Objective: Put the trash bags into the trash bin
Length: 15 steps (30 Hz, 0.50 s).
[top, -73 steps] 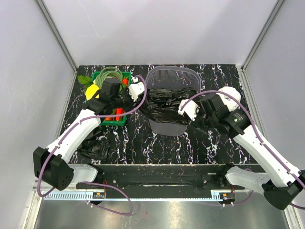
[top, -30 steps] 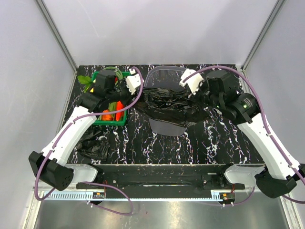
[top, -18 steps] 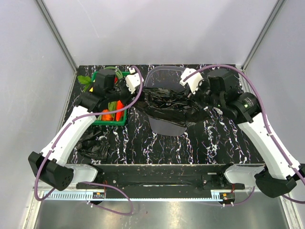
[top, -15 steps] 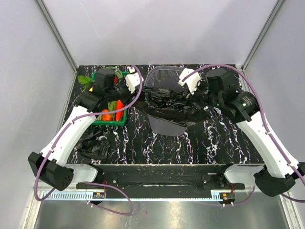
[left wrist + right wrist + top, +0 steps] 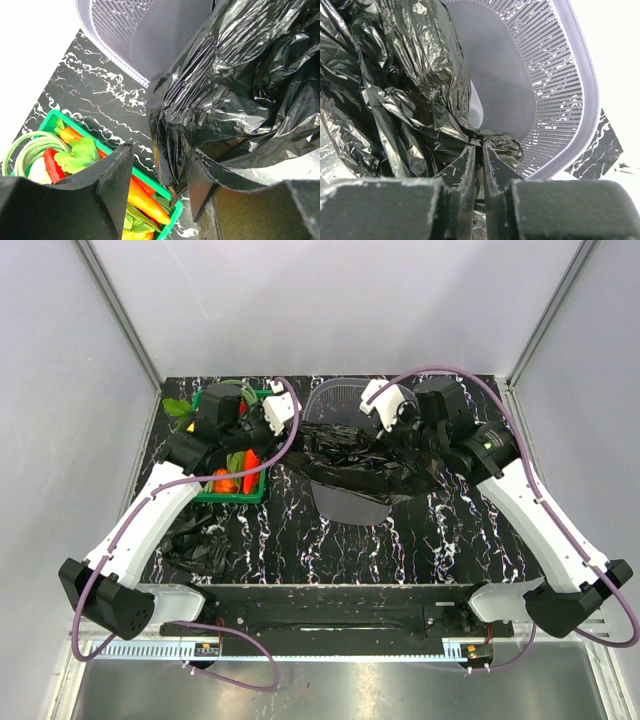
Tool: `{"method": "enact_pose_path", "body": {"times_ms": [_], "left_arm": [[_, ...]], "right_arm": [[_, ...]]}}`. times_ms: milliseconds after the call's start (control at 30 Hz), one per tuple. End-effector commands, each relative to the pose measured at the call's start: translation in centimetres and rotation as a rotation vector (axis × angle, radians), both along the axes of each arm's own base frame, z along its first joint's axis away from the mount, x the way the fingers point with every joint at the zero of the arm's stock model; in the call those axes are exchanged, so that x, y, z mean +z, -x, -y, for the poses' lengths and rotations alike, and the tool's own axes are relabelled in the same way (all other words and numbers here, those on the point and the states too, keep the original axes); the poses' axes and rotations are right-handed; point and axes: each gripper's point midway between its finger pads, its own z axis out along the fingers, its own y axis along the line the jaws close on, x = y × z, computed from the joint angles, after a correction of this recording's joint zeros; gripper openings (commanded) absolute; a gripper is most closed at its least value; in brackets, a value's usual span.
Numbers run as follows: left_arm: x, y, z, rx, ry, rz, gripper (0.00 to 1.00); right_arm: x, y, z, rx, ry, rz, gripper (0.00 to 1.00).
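The grey mesh trash bin (image 5: 342,390) stands at the table's back middle. A large black trash bag (image 5: 355,465) is draped across its opening and over its front rim. My right gripper (image 5: 398,445) is over the bin's right side; in the right wrist view it (image 5: 479,146) is shut on a fold of the bag (image 5: 395,85) inside the bin (image 5: 560,75). My left gripper (image 5: 298,435) is at the bin's left rim. In the left wrist view it (image 5: 157,152) is open, with the bag's hanging edge (image 5: 240,90) in the gap. A second trash bag (image 5: 195,545) lies crumpled at the front left.
A green crate (image 5: 235,499) of toy vegetables stands just left of the bin, under my left wrist; its rim (image 5: 150,177) and an orange carrot (image 5: 145,195) show in the left wrist view. The table has a black marbled top, and grey walls enclose it.
My right gripper has carried its fold of the bag back and to the left over the bin. The left arm has stayed in place over the last second.
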Motion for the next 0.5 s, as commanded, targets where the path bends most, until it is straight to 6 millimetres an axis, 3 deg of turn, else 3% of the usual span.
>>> {"method": "enact_pose_path", "body": {"times_ms": [0,333,467], "left_arm": [[2.7,0.0,0.3,-0.026,0.039,0.072,0.50],[3.5,-0.4,0.2,-0.009,0.044,0.086,0.49],[4.7,-1.0,-0.1,0.030,0.063,0.119,0.39]], "right_arm": [[2.2,-1.7,-0.1,-0.048,-0.045,0.085,0.08],[6.4,-4.2,2.9,-0.242,-0.037,0.254,0.03],[7.4,-5.4,3.7,-0.303,-0.013,0.305,0.03]]}}
